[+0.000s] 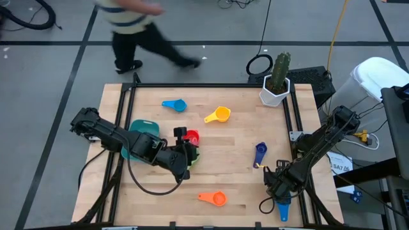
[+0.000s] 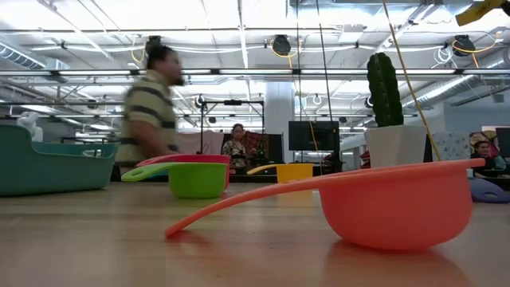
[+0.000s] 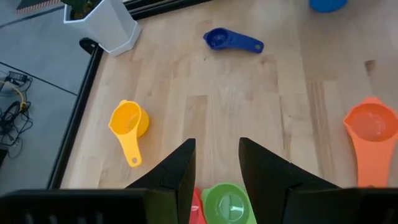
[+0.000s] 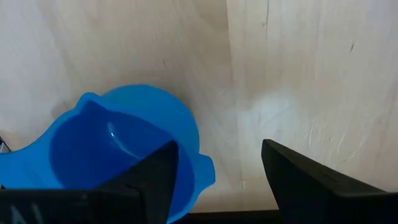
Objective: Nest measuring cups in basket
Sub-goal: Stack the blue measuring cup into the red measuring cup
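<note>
A green cup (image 1: 190, 158) and a red cup (image 1: 192, 136) stand side by side on the table next to the teal basket (image 1: 142, 128). My left gripper (image 3: 216, 142) hangs open above them, and the green cup (image 3: 227, 202) shows below its fingers. Near the table's front right corner lies a blue cup (image 4: 124, 149), with my right gripper (image 4: 217, 144) open just above it, pointing down. Light blue (image 1: 174, 105), yellow (image 1: 218, 115), dark blue (image 1: 260, 152) and orange (image 1: 214, 199) cups lie scattered on the wood. My right gripper comes at the blue cup from above, pointing down. One finger (image 4: 155, 177) stands over the cup's rim (image 4: 189, 146) and the other stands over bare wood beside it. Whether the finger touches the cup I cannot tell.
A white pot with a cactus (image 1: 276, 86) stands at the far right corner. A black frame (image 1: 211, 85) runs along the table's edges. A person (image 1: 137, 29) walks past beyond the far edge. Bare wood lies between the cups in the table's middle.
</note>
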Available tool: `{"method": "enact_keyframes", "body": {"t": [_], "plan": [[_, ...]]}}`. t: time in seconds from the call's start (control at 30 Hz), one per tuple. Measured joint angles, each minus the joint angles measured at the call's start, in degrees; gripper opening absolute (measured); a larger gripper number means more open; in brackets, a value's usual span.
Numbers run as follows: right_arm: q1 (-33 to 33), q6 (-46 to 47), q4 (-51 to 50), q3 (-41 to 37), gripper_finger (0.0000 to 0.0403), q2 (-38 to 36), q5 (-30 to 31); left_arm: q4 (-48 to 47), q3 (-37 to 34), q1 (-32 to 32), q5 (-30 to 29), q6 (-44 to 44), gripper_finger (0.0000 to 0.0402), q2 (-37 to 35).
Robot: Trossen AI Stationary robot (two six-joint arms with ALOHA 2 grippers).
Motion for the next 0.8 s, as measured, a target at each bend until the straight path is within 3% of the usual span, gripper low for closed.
{"method": "enact_keyframes", "body": {"t": [0.17, 0.37, 0.6, 0.8], "plan": [[0.0, -0.11, -0.03, -0.02, 0.0169, 0.0, -0.08, -0.01, 0.0, -0.03, 0.0, -0.45, 0.0127, 0.0], [0.0, -0.55, -0.25, -0.04, 0.0027, 0.0, -3.35, -0.02, 0.0, -0.03, 0.0, -0.61, 0.0127, 0.0], [-0.44, 1.09, 0.83, -0.04, 0.0021, -0.02, -2.93, -0.05, 0.0, -0.03, 0.0, -0.61, 0.0127, 0.0], [-2.61, 3.97, 3.72, 0.02, 0.0021, -0.12, 3.47, -0.18, 0.0, -0.22, 0.0, -0.63, 0.0127, 0.0]]}}
